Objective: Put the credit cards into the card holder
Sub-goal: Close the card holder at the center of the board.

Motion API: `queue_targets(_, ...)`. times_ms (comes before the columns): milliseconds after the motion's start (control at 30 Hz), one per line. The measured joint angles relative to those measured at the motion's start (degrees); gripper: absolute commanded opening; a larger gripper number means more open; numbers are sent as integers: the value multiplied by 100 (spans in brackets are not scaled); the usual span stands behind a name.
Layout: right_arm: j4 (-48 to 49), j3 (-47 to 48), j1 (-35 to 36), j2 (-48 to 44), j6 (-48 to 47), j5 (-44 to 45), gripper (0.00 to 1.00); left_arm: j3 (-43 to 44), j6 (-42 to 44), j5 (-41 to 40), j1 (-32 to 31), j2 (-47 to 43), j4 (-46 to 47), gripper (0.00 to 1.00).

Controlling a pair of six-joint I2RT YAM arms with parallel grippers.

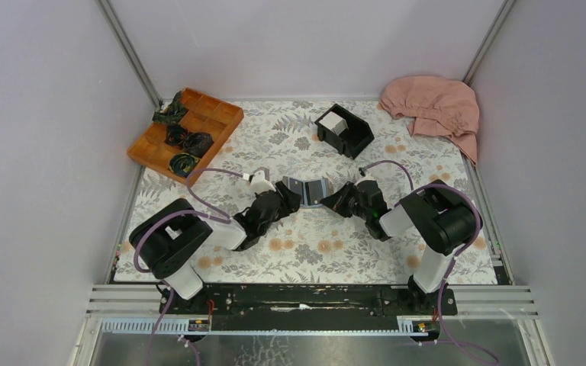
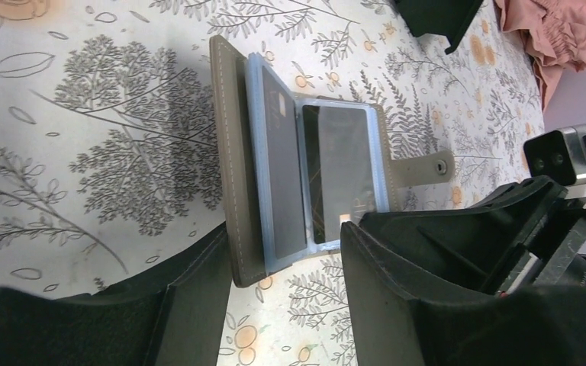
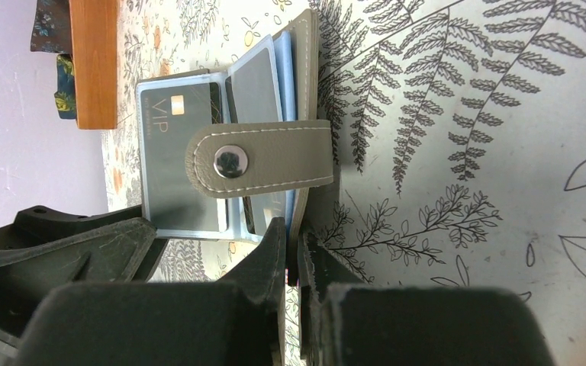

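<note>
"Is it bright?"

"Yes. In the top view soft, even light comes from above, and only faint shadows lie on the surface [image 1: 313, 252]."

"And up close?"

"The card holder [image 2: 305, 175] looks sharp, with a small white shine on its plastic. A grey shadow lies beside it. The black jaws in front look dark and blurry."
</note>
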Motion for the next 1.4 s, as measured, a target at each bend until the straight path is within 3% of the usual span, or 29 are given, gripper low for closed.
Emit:
queue_targets(1067, -35, 116, 208, 70, -33, 79, 0, 822, 186, -17, -439, 581, 83, 59)
queue_targets(1400, 168, 107, 629, 166, 157, 341, 1, 844, 151, -31, -501, 619, 170, 58)
